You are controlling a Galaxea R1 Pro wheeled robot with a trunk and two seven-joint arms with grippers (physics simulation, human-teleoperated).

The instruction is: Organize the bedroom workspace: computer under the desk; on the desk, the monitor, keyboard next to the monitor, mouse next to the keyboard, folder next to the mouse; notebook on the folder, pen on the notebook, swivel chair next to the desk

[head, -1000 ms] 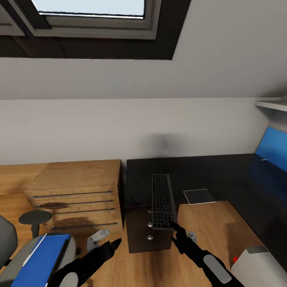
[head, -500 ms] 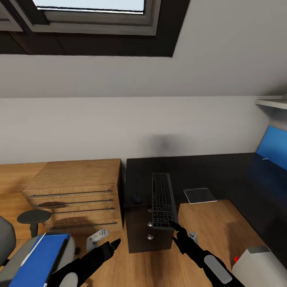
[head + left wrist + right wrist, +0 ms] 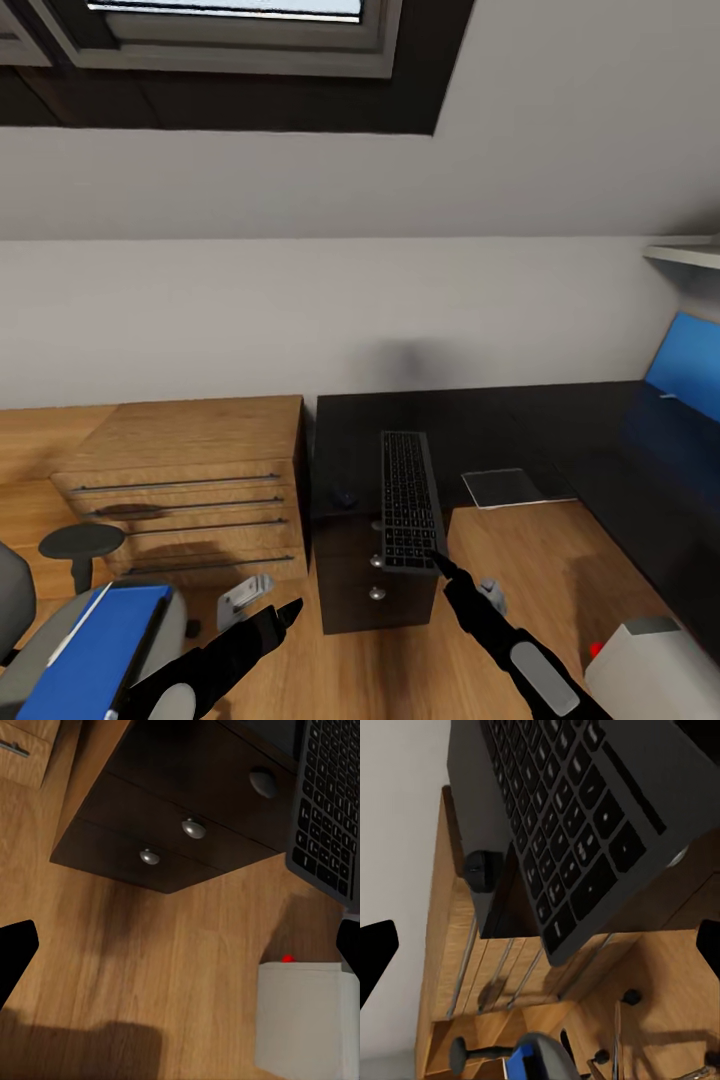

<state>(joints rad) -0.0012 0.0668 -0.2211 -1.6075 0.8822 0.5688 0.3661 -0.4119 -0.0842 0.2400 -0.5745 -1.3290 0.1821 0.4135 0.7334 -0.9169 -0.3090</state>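
The black keyboard lies lengthwise on the black desk, its near end jutting past the drawer unit. My right gripper is open at that near end, and the keys show between its fingers. A small dark mouse sits beside the keyboard. A thin grey notebook lies at the desk's inner edge. At lower left the blue folder rests on the swivel chair. My left gripper hangs open above the floor.
A pale grey-white casing with a red light stands on the floor at lower right; whether it is the monitor or the computer I cannot tell. A light wooden drawer unit adjoins the desk. A blue panel stands at the far right.
The whole picture has shifted up a little, so the camera moved. The right gripper stays at the keyboard's near end; the keyboard, mouse and folder lie as before.
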